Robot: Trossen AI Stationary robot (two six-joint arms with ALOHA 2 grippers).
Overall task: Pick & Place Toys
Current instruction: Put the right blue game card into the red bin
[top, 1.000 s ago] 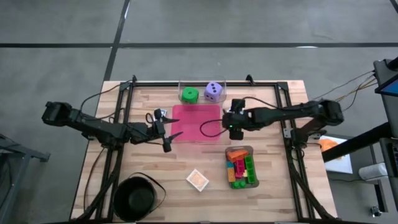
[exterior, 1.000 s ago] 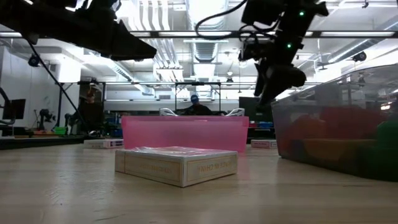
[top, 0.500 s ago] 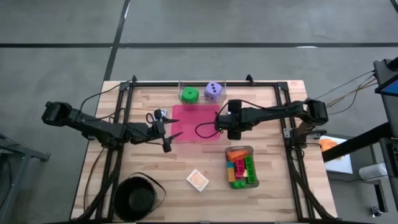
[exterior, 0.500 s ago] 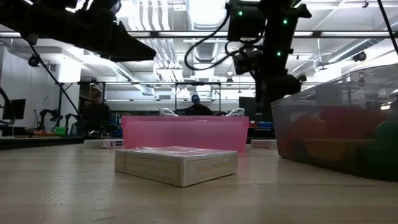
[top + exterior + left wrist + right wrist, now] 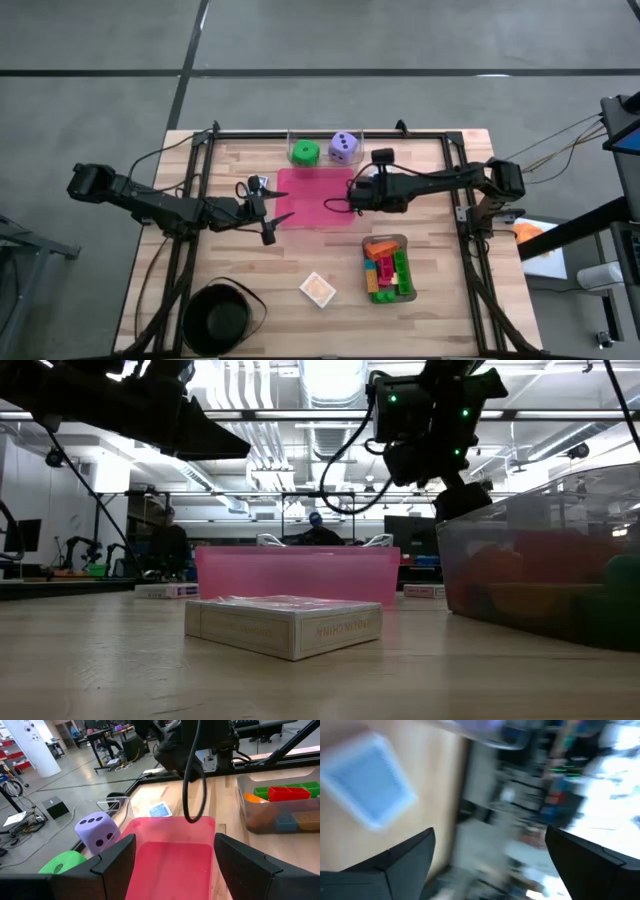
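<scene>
My left gripper (image 5: 271,214) hangs open and empty over the left edge of the pink tray (image 5: 316,182); its wrist view (image 5: 175,865) looks along that tray. My right gripper (image 5: 353,195) is open and empty near the tray's right edge. A blurred blue card (image 5: 367,780) shows in its wrist view (image 5: 490,865). That card (image 5: 160,810) lies flat on the table past the tray. The green die (image 5: 305,152) and the purple die (image 5: 344,148) sit in a clear tray at the far edge. Coloured bricks (image 5: 385,268) fill a grey tray. An orange card box (image 5: 317,289) lies flat near the front.
A black round bowl (image 5: 222,318) stands at the near left corner. The grey brick tray (image 5: 560,570) stands to the near right of the pink tray (image 5: 297,572). Black frame rails run along the table's left, right and far sides. The orange card box lies between the bowl and the brick tray.
My right gripper has gone toward the table's far edge and up, near the pink tray's right edge, and has turned at the wrist. Its wrist view is blurred by the motion.
</scene>
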